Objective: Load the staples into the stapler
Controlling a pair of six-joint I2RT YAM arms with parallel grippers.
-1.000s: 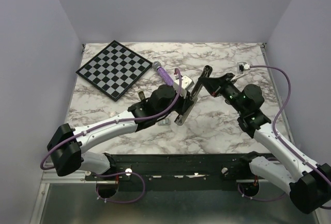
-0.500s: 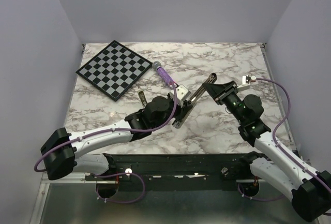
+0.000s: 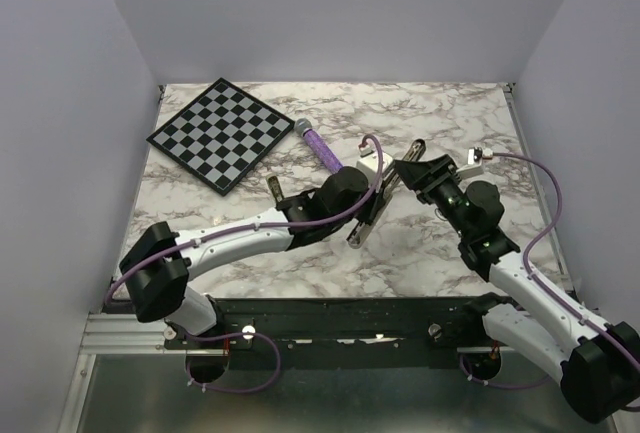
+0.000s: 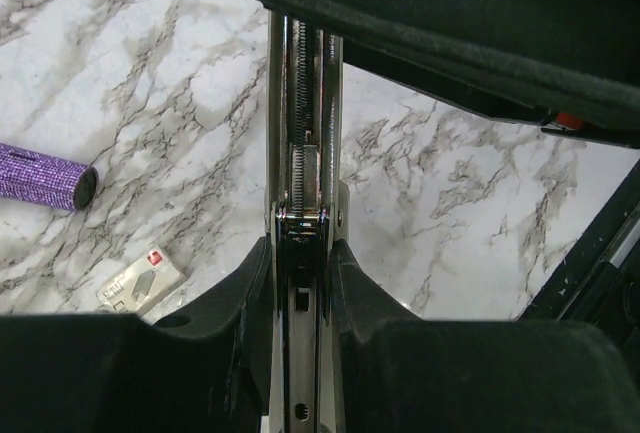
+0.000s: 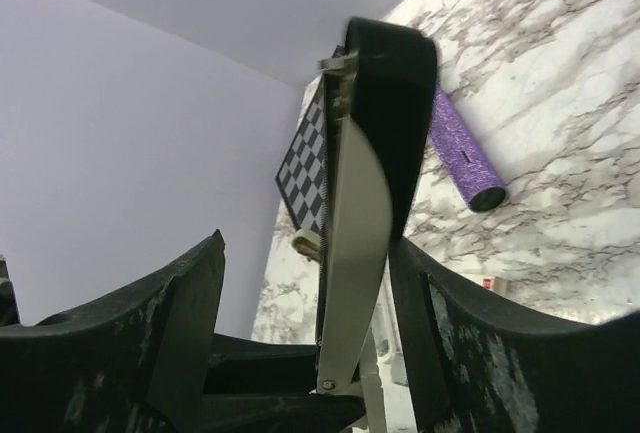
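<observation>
- A black-and-grey checkered square board (image 3: pixel 220 133) lies at the far left of the white-and-grey marbled desk (image 3: pixel 450 113), turned so that one corner points to the near side.
- A purple glittery cylinder (image 3: pixel 318 146) lies on the desk just right of the board. It slants from far-left to near-right, and its dark end cap shows in the left wrist view.
- A small flat cream box with a red mark (image 4: pixel 140 283) lies near that cylinder's end, apart from it, and shows only in the two wrist views.
- The left claw (image 4: pixel 303 273) reaches in from the near left to the middle of the desk. Its two black fingers (image 4: pixel 245 293) are pressed against both sides of the chrome rail and clamp it.
- The black and chrome hinged stapler (image 3: pixel 365 225) is held up above the middle of the desk, opened wide. Its chrome rail runs from near-left to far-right, its channel is uncovered and a coiled spring lies inside.
- The staples cannot be picked out in the channel or on the desk.
- The stapler's black lid, with its silver underside, is raised at the far-right end of the rail.
- The right claw (image 5: pixel 308 253) comes in from the right and stands apart around that raised lid. A clear gap shows at one finger, while the other lies close by the black cover.
</observation>
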